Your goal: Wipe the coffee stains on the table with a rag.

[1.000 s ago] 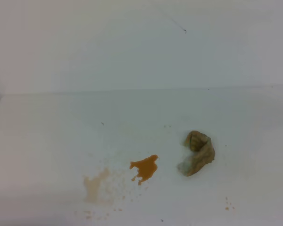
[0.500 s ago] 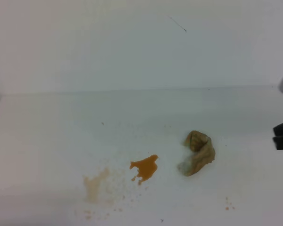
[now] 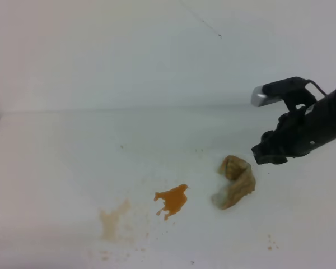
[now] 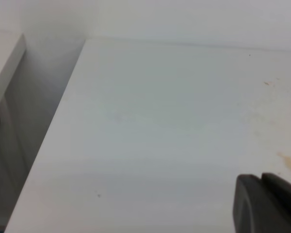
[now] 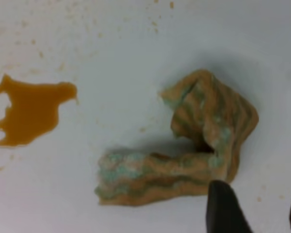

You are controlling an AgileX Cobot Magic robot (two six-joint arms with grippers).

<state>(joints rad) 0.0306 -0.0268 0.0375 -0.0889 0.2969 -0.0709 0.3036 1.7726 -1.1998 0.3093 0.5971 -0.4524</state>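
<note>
the right pincer (image 3: pixel 263 155), parted and empty, hovered beside the rag (image 3: pixel 235 182); it ought to straddle the wad's thickest fold.

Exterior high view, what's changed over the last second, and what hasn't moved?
The right arm has come in from the right edge, and its right gripper now hangs just right of the rag, above the table, jaws apart in the wrist view. Nothing has been gripped. The rag, the orange coffee stains and the pale smear lie where they were.
</note>
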